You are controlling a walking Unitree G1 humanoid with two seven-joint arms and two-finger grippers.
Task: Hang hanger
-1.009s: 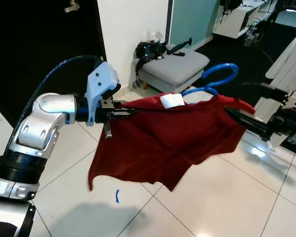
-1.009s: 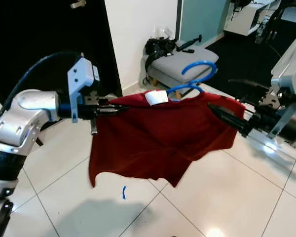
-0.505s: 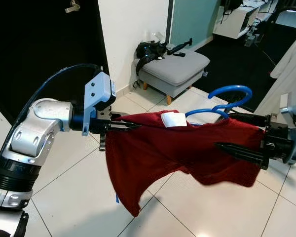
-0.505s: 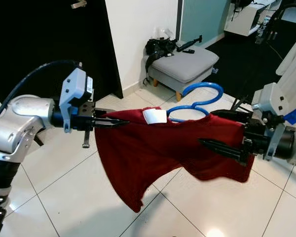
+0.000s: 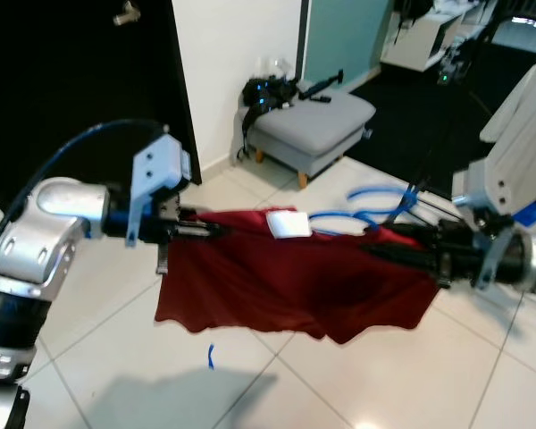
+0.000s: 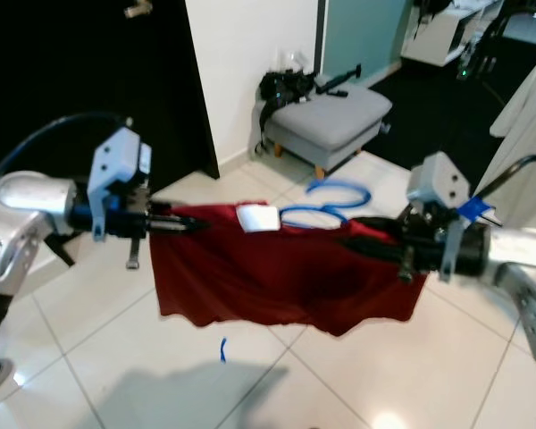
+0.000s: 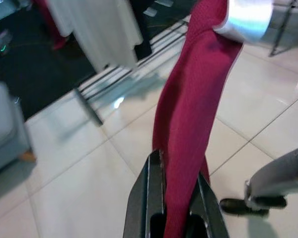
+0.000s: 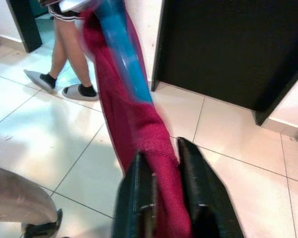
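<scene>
Lower now, red shirt (image 5: 286,286) stretches between both clamping claws (image 5: 216,231) (image 5: 381,253); grey footstool (image 5: 314,121) behind.

— What sort of place is this?
— A home — white floor tiles (image 5: 411,375), a grey footstool (image 5: 314,122) by the wall with a bag (image 5: 266,91) on it.
— Anything else?
— A white garment (image 6: 523,134) hanging nearby, and a person's legs in slippers (image 8: 74,59).

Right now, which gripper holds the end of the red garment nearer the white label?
The left gripper. The white label lies close beside its pinch on the red garment, while the right gripper grips the far end, past the blue hanger.
</scene>
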